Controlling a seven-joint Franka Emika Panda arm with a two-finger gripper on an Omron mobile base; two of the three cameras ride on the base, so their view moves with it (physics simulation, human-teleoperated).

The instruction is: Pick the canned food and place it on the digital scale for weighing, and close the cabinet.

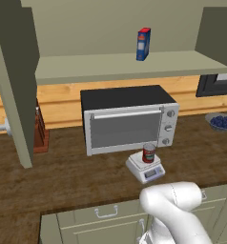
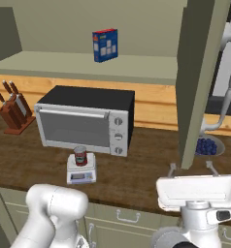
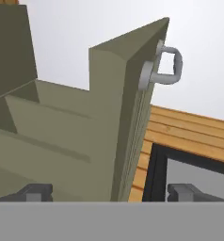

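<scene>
The canned food (image 1: 149, 153) stands on the digital scale (image 1: 145, 168), just before the toaster oven (image 1: 128, 117). The fingers (image 3: 188, 192) are spread, straddling the open cabinet door (image 3: 128, 117), probably to push it shut.

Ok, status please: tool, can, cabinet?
Tool open, empty, at right cabinet door. Canned food upright on digital scale. Both doors open.
</scene>
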